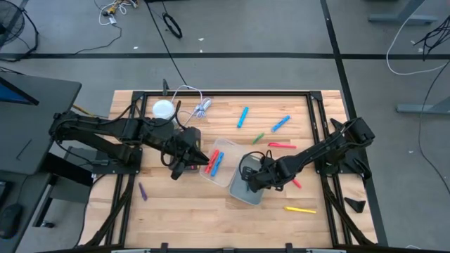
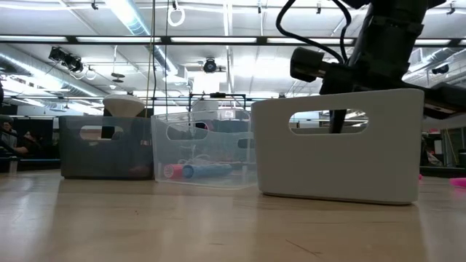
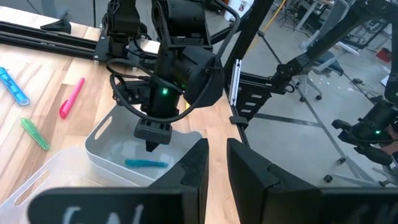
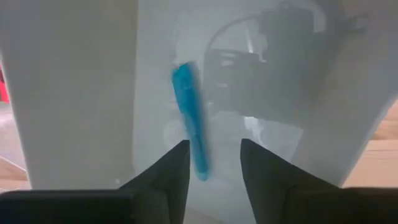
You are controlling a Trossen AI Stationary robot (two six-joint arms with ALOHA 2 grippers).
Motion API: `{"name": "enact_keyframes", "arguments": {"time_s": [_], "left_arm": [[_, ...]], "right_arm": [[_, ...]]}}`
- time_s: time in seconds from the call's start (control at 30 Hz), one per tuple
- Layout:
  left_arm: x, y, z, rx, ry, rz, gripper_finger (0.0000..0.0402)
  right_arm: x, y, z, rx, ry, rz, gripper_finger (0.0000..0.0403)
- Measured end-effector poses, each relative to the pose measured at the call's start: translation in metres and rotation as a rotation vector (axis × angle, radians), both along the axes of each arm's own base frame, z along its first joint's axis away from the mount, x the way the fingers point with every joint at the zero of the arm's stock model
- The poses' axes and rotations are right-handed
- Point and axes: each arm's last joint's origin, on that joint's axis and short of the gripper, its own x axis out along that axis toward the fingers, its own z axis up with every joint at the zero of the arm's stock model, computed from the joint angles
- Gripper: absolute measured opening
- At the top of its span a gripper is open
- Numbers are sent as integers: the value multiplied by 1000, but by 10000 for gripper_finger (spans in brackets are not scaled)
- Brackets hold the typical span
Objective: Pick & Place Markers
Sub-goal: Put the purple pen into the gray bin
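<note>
Where the right gripper point(image 1: 247, 184) hangs over the white bin point(image 3: 99, 146), its fingers stand apart with nothing between them, and a short teal-blue marker point(image 4: 191, 118) lies flat on the bin floor just below. The left gripper point(image 1: 184, 156), at about nine o'clock from the clear bin point(image 1: 226, 149), has its fingers close together with only a thin gap and nothing held. Inside the clear bin lie red and blue markers point(image 1: 215, 162), side by side. More markers are scattered on the surface: a blue one point(image 1: 242, 117) at twelve o'clock, another blue point(image 1: 280, 124) and a small green one point(image 1: 258, 138) toward one o'clock, a pink one point(image 1: 282, 145) at three, a yellow one point(image 1: 300, 209) at five, and a purple one point(image 1: 143, 191) at eight. All are thin, stubby sticks.
</note>
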Motion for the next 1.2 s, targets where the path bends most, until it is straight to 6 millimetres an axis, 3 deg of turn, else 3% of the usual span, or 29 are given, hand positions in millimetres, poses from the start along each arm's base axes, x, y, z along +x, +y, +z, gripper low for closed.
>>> {"name": "enact_keyframes", "arguments": {"time_s": [0.27, 0.63, 0.93, 1.2], "left_arm": [[0, 0, 0, 13, -4, -3, 65], [-2, 2, -5, 171, 11, -19, 88], [-8, 4, -17, 275, 138, -10, 159], [-18, 6, -31, 295, 319, 2, 223]], "right_arm": [[1, -1, 9, -55, -81, 1, 134], [-10, -8, 53, -242, -223, 310, 125], [-22, -19, 92, -508, -357, 469, 125], [-16, -26, 127, -833, -537, 755, 125]]}}
